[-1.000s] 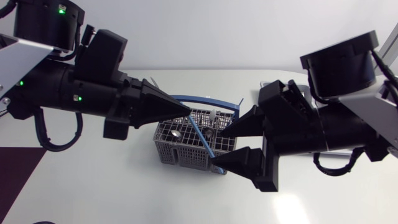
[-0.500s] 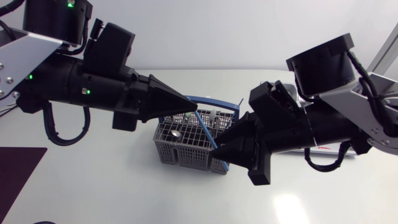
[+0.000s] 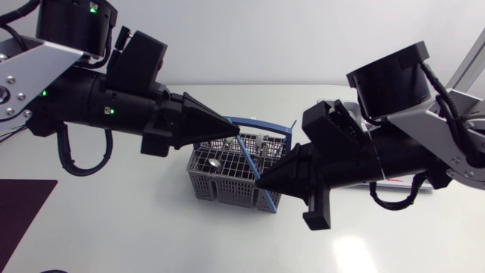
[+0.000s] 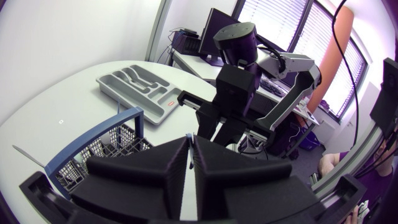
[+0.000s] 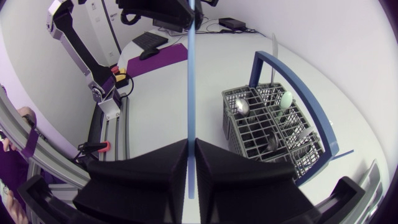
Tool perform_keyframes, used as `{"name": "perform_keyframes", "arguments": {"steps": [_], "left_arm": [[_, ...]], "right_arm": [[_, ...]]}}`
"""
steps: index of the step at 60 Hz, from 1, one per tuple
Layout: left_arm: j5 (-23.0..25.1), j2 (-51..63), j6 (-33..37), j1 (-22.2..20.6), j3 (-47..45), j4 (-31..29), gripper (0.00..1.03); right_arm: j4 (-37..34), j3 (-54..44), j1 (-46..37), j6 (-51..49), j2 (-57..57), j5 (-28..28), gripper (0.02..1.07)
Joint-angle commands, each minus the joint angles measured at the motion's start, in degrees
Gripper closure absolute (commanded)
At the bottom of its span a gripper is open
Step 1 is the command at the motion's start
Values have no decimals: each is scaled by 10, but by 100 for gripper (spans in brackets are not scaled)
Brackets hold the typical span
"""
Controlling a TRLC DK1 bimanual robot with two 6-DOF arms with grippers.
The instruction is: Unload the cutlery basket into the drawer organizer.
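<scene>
The left hand (image 3: 229,137) is starting to open at the upper end of a thin blue rod-shaped utensil (image 3: 248,163), its two black wedge fingers slightly apart with only the rod's tip showing between them in the left wrist view. The right hand (image 3: 259,184) is clamped on the same utensil lower down. In the right wrist view the rod (image 5: 191,74) runs straight out from between that hand's closed fingers (image 5: 171,155) towards the other arm, with a short length left behind the grasp. Held in the right hand, the utensil slants above a grey plastic lattice cutlery basket (image 3: 220,182) with a blue arched handle (image 3: 258,123). The basket stands around the middle of the white desk (image 3: 151,227). In its compartments are a metal spoon (image 5: 242,107) and a pale-bowled spoon (image 5: 286,98), both upright, and other cutlery too dark to name. The grey moulded drawer organizer (image 4: 102,84) lies close beside the basket, near the desk's edge on the right arm's side. A dark purple mat (image 3: 23,205) lies at the desk's near left corner.
</scene>
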Motion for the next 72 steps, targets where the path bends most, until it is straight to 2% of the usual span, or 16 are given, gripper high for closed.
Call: {"name": "perform_keyframes", "arguments": {"steps": [1, 3, 7, 13, 23, 30, 36, 50, 57, 62, 72], "left_arm": [[9, 6, -11, 10, 29, 3, 58], [9, 6, -14, 12, 31, 3, 50], [9, 5, -17, 13, 36, 4, 50], [8, 4, -22, 19, 45, 7, 23], [6, -3, -24, 45, 61, 11, 6], [-21, -8, -24, 63, 60, 18, 6], [-67, -15, -21, 62, 52, 29, 6], [-165, -18, 7, 35, 21, 37, 6], [-224, -23, 32, 12, 2, 38, 6], [-260, -28, 50, -1, -12, 39, 6], [-276, -34, 60, -5, -19, 40, 6]], "right_arm": [[-16, 4, 8, -2, 5, -4, 101], [-19, 4, 9, -2, 0, -4, 101], [-24, 0, 10, -2, -7, -4, 101], [-42, -3, 8, -2, -22, 2, 101], [-99, -7, -31, -16, -75, 9, 101], [-145, -3, -95, -39, -111, 2, 101], [-174, 3, -173, -57, -124, -17, 101], [-138, 18, -362, -53, -38, -38, 101], [-89, 44, -423, -26, 58, -19, 101], [-53, 69, -440, -3, 138, 22, 101], [-12, 122, -448, 36, 270, 78, 101]]}}
